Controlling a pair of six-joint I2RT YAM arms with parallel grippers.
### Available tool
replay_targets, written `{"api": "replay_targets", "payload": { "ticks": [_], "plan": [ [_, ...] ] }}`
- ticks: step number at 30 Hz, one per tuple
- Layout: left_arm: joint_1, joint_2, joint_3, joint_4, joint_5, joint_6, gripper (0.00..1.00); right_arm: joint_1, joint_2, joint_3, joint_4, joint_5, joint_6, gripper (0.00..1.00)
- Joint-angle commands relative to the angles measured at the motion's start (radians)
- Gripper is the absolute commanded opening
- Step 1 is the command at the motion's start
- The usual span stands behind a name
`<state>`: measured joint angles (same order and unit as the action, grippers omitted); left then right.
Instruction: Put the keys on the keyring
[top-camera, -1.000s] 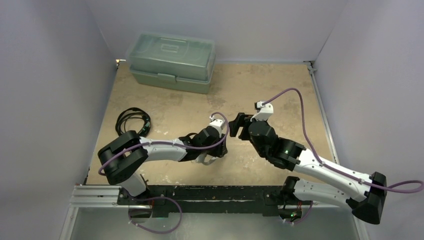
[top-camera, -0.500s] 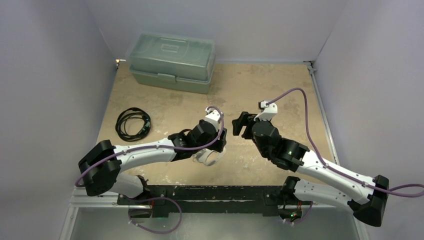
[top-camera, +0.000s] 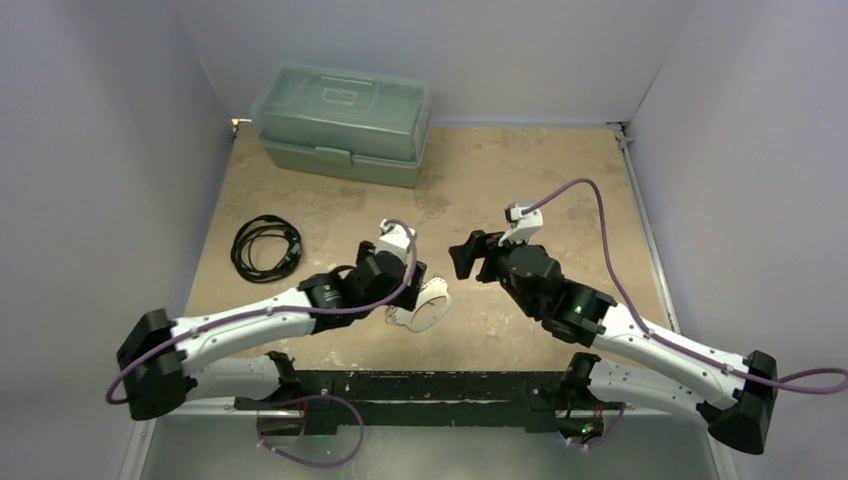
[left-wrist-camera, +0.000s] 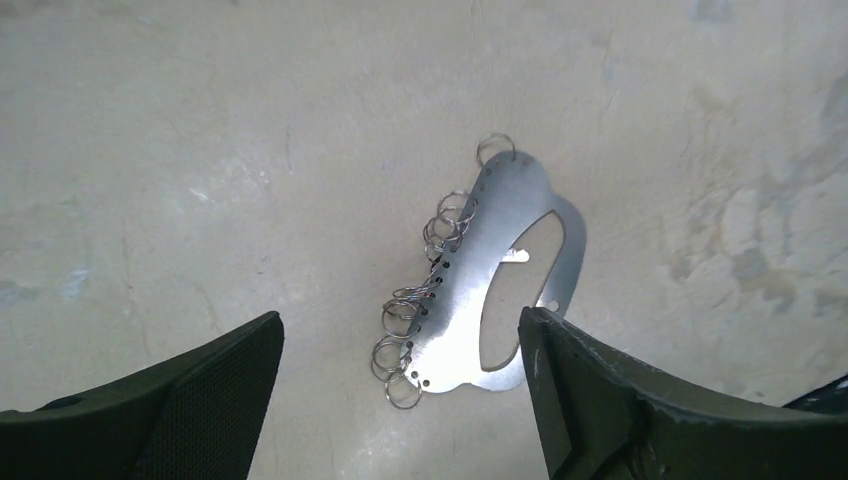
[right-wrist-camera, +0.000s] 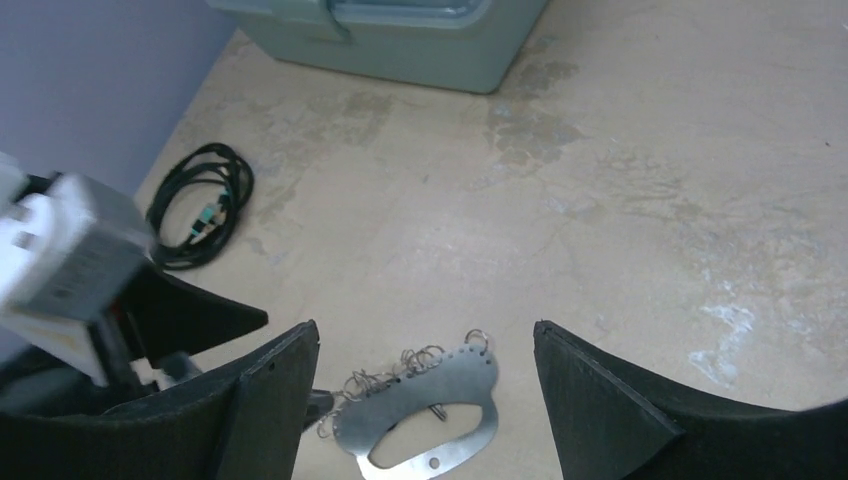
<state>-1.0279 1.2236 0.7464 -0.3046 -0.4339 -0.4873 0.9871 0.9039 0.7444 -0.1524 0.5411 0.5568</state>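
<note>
The keyring (top-camera: 421, 309) is a flat silvery oval loop with several small wire rings along one edge, lying flat on the tan table (top-camera: 520, 170). In the left wrist view the keyring (left-wrist-camera: 478, 290) lies on the table between and beyond my open fingers, touching neither. My left gripper (top-camera: 415, 287) (left-wrist-camera: 398, 320) hovers just left of it. My right gripper (top-camera: 462, 258) (right-wrist-camera: 425, 328) is open, with the keyring (right-wrist-camera: 420, 415) below and between its fingers. A tiny silvery sliver sits inside the loop's opening; I cannot tell if it is one of the keys.
A green lidded toolbox (top-camera: 345, 125) (right-wrist-camera: 400, 40) stands at the back left. A black coiled cable (top-camera: 265, 247) (right-wrist-camera: 200, 205) lies at the left. Grey walls close in both sides and the back. A black rail (top-camera: 420, 385) runs along the near edge.
My left gripper opened and drew back to the left, leaving the keyring lying on the table. The right gripper shifted slightly left, still open.
</note>
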Motion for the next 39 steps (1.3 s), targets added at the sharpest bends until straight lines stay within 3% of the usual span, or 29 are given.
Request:
{"api": "replay_targets", "payload": {
  "ticks": [1,3,7,11,15,25,39],
  "plan": [
    [0.0,-0.193,0.076,-0.155,-0.136,-0.028,0.91,-0.002,-0.108,-0.032,0.148,-0.056,-0.072,0.88],
    [0.0,-0.256,0.115,-0.246,-0.2,-0.028,0.94,-0.003,-0.159,-0.042,0.149,-0.025,-0.085,0.98],
    [0.0,-0.348,0.225,-0.466,-0.366,-0.028,0.97,-0.003,-0.265,-0.055,0.136,0.065,-0.104,0.99],
    [0.0,-0.49,0.107,-0.428,-0.553,0.01,0.98,-0.003,-0.368,-0.089,0.148,0.109,-0.127,0.99],
    [-0.001,-0.557,0.055,-0.343,-0.489,0.046,0.98,-0.002,-0.4,-0.097,0.149,0.109,-0.141,0.99],
    [0.0,-0.496,0.083,-0.386,-0.486,0.039,0.98,-0.003,-0.282,-0.07,0.112,0.105,-0.121,0.99],
    [0.0,-0.49,0.076,-0.381,-0.481,0.047,0.98,-0.003,-0.267,-0.112,0.192,0.049,-0.128,0.99]
  ]
}}
